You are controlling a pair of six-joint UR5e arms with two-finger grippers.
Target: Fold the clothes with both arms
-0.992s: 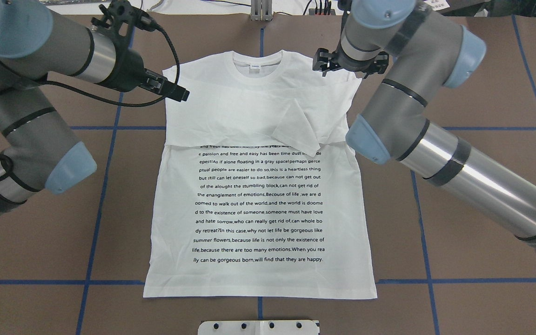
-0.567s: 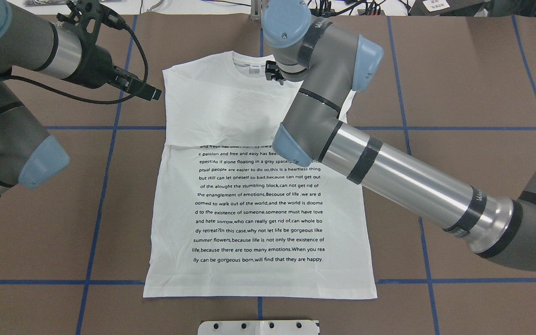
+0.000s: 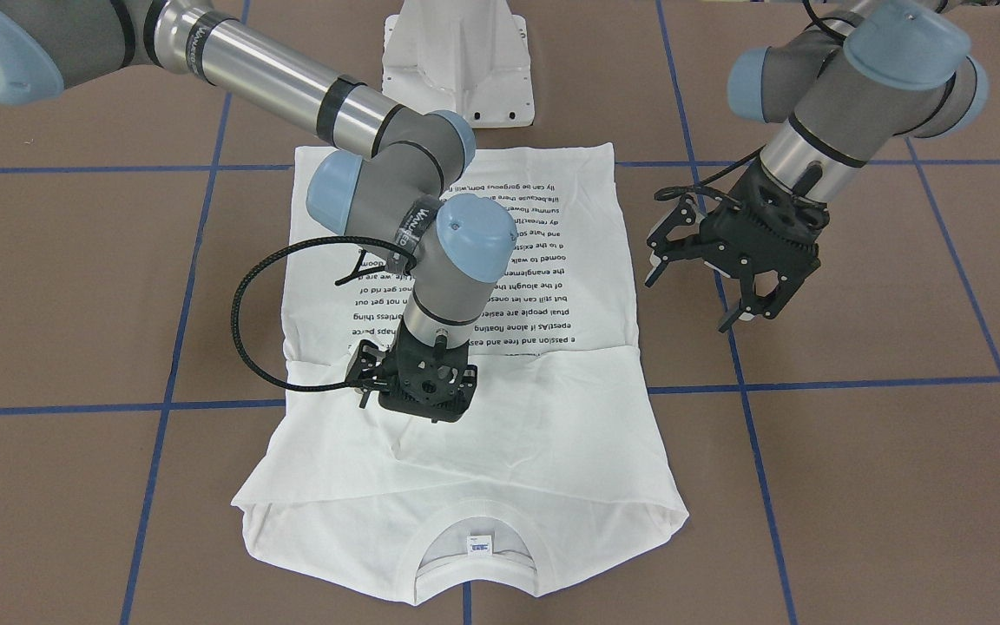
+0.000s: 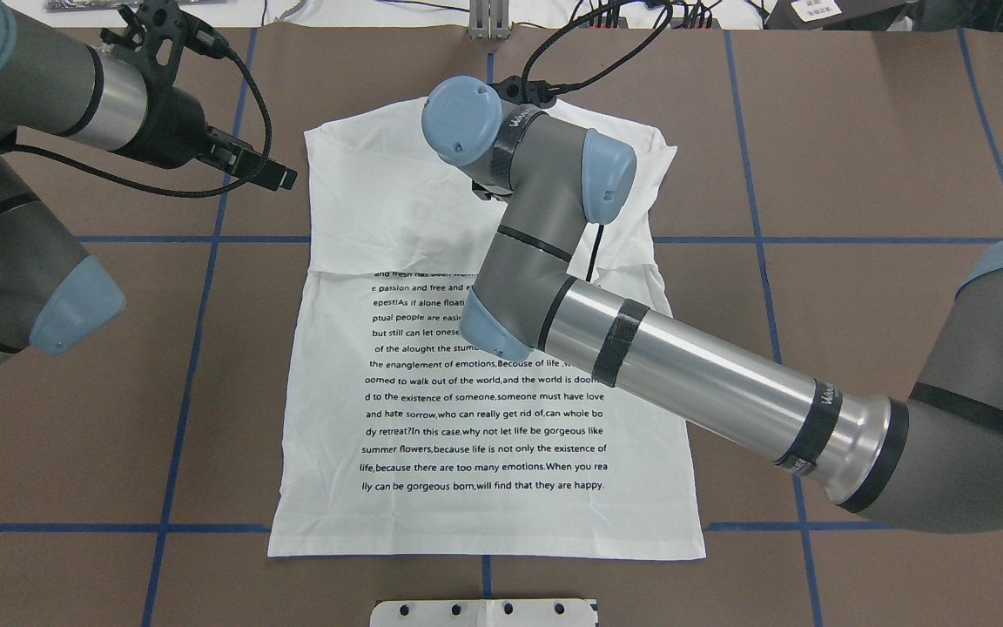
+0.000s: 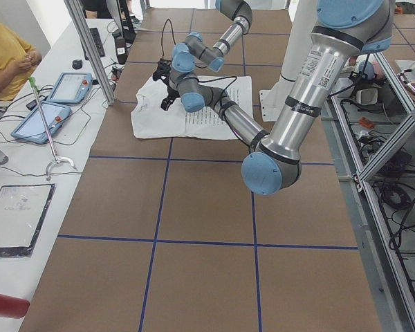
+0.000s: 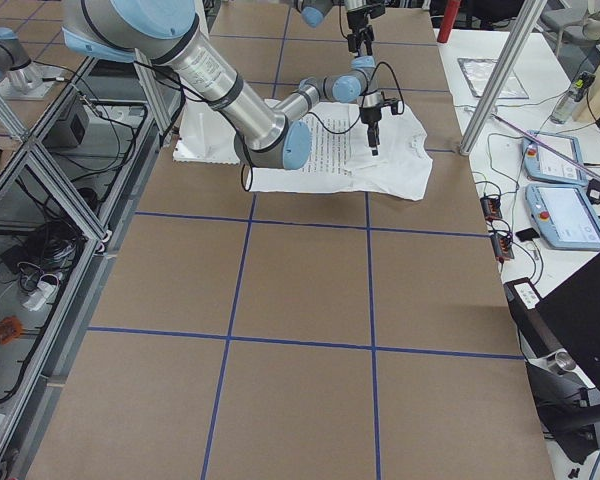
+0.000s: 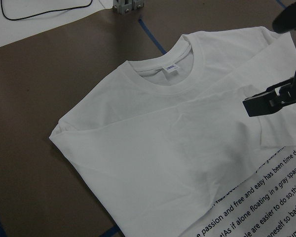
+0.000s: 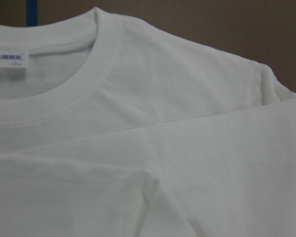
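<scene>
The clothes are one white T-shirt (image 4: 397, 209) with black text, lying flat and face up on the brown table. Both sleeves are folded across its chest (image 3: 500, 469). Its collar label (image 7: 170, 68) also shows in the right wrist view (image 8: 10, 59). My right arm reaches across the shirt. Its gripper (image 3: 417, 412) points down on the middle of the chest, where a folded sleeve's edge lies. No fingers meet in the right wrist view, so it looks open. My left gripper (image 3: 691, 304) hangs open and empty over bare table beside the shirt's shoulder (image 4: 279, 177).
The white pedestal (image 3: 457, 61) stands at the shirt's hem end. Blue tape lines (image 4: 197, 348) grid the table. A side table beyond the collar end holds tablets (image 5: 69, 86), with a seated person (image 5: 10, 55) there. An aluminium post (image 5: 90, 48) rises near that corner.
My right arm has swung from the shirt's right shoulder across the collar to the middle of the chest. My left gripper has drawn back off the left shoulder onto bare table.
</scene>
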